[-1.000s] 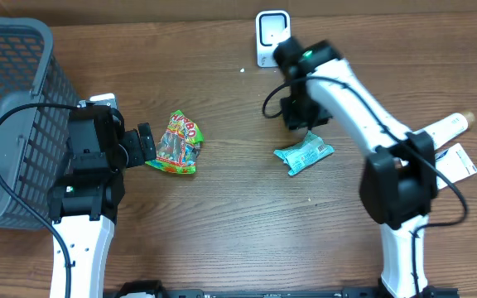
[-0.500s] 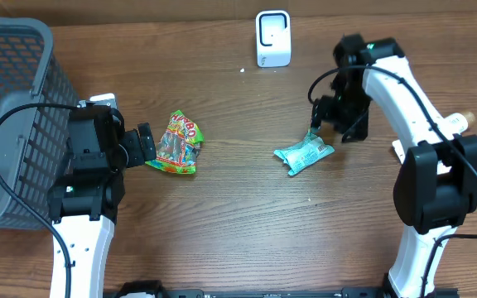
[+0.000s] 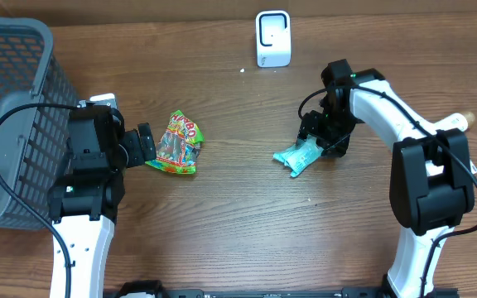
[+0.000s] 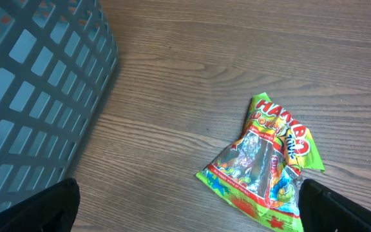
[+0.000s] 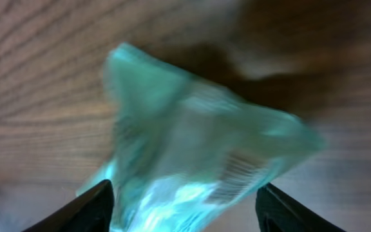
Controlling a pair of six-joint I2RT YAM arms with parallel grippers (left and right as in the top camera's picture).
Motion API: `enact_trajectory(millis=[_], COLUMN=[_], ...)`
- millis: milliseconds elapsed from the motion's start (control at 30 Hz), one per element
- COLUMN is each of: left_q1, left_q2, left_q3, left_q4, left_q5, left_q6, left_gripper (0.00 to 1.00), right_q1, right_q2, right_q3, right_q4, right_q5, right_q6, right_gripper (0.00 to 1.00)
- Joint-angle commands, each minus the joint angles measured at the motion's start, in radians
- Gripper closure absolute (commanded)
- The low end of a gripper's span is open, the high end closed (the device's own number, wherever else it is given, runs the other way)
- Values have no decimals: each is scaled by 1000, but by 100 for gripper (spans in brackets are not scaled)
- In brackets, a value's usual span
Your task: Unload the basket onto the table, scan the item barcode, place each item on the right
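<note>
A crumpled teal packet [image 3: 302, 155] lies on the wooden table right of centre. My right gripper [image 3: 312, 137] hangs over its upper end. In the right wrist view the teal packet [image 5: 192, 148] fills the space between the two dark fingers [image 5: 94, 207], blurred; the right gripper [image 5: 185, 209] stands open around it. A white barcode scanner [image 3: 272, 37] stands at the back edge. A green and red Haribo bag [image 3: 177, 143] lies left of centre, with my open left gripper [image 3: 148, 146] at its left edge. The left wrist view shows the Haribo bag [image 4: 266, 161] reaching toward the right finger of the left gripper [image 4: 189, 212].
A grey mesh basket [image 3: 7, 99] fills the far left, and its wall [image 4: 31, 96] shows close beside the left gripper. A white bottle [image 3: 445, 126] and a white card [image 3: 460, 162] lie at the right edge behind the right arm.
My right arm swung away from the scanner to the right, then came down over the teal packet with its jaws wider. The left arm and the Haribo bag have not moved.
</note>
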Motion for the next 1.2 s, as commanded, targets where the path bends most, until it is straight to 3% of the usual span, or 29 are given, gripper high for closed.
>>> enact_trajectory(millis=[0,133,367,500,767,967,1100,1167], left_q1=[4,4,4,4,4,4,4,4], left_q2=[-6,-6,-6,-6,-6,-6,-6,-6], left_q3=[3,3,3,3,3,3,3,3], left_q4=[3,3,3,3,3,3,3,3], left_q5=[-9,-9,-9,-9,-9,-9,-9,-9], left_q6=[14,14,14,14,14,14,14,14], left_gripper=[0,0,0,0,0,0,0,0], right_q1=[32,61,71,73,73,72,68,62], right_q2=[0,0,0,0,0,-19,-80,-116], right_q3=[-27,-27,-27,-27,-27,90,259,360], right_q4=[43,87,234,325,404,323,130,-9], right_q5=[90,220,245,214,106,102,103,106], right_q6=[20,-88,-491,-673,-904,-784,-647,-478], right_gripper=[30,32,30,27,12,2,0,0])
